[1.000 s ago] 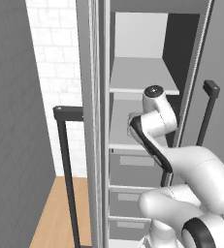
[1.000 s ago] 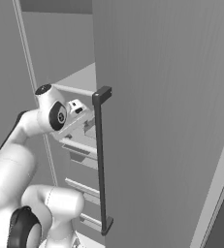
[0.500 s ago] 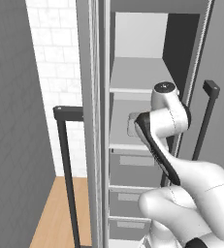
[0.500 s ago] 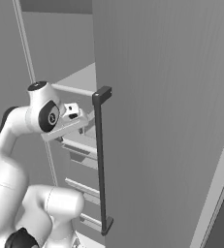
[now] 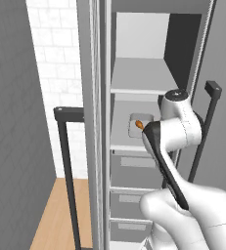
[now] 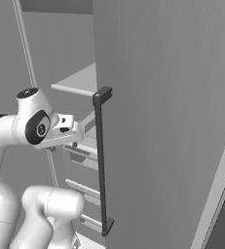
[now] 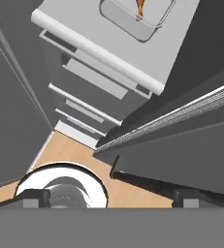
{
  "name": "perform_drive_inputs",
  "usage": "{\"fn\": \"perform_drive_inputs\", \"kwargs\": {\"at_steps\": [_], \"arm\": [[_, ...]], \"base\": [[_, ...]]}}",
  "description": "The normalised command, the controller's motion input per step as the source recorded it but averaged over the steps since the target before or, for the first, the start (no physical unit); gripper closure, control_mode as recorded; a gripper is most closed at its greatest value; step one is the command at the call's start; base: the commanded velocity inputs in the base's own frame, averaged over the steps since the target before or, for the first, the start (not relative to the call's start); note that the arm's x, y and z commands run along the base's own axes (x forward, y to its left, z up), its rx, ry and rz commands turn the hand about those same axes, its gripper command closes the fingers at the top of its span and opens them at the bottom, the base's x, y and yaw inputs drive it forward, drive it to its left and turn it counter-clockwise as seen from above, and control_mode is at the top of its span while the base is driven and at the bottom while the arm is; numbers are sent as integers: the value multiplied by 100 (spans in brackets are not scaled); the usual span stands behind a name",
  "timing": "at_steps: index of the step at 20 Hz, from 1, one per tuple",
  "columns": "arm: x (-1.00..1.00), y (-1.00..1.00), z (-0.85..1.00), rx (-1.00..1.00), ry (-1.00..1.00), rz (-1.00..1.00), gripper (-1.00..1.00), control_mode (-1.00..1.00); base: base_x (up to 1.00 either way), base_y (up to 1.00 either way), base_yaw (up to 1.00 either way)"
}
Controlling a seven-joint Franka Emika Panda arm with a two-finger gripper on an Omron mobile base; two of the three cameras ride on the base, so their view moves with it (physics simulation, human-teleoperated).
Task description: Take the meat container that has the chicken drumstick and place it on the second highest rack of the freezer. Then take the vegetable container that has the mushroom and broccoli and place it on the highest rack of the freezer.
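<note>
Freezer rack (image 5: 129, 139) bears meat container (image 7: 138, 17); arm (image 5: 175, 132) beside.

One meat container (image 5: 140, 125) with one chicken drumstick (image 5: 139, 125) in it (an orange piece). Two freezer racks (image 5: 139, 78) can be counted above three drawers (image 5: 134, 171). Two black door handles (image 5: 68, 171) are there, one on each side.

White glossy arm (image 5: 183, 132), rounded bulbous links; dark grey joint cap, black band along forearm; white hand (image 6: 65, 124).
</note>
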Motion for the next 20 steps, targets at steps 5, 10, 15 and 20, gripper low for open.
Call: {"fn": "perform_drive_inputs", "kwargs": {"at_steps": [5, 10, 15, 20], "arm": [[-35, 0, 7, 11, 0, -15, -100, -100], [-24, 0, 4, 3, 0, -13, -100, -100], [-5, 0, 14, 1, 0, -7, -100, -100], [-21, 0, 5, 11, 0, -1, -100, -100]], "base": [[0, 0, 0], [0, 0, 0], [0, 0, 0], [0, 0, 0]]}}
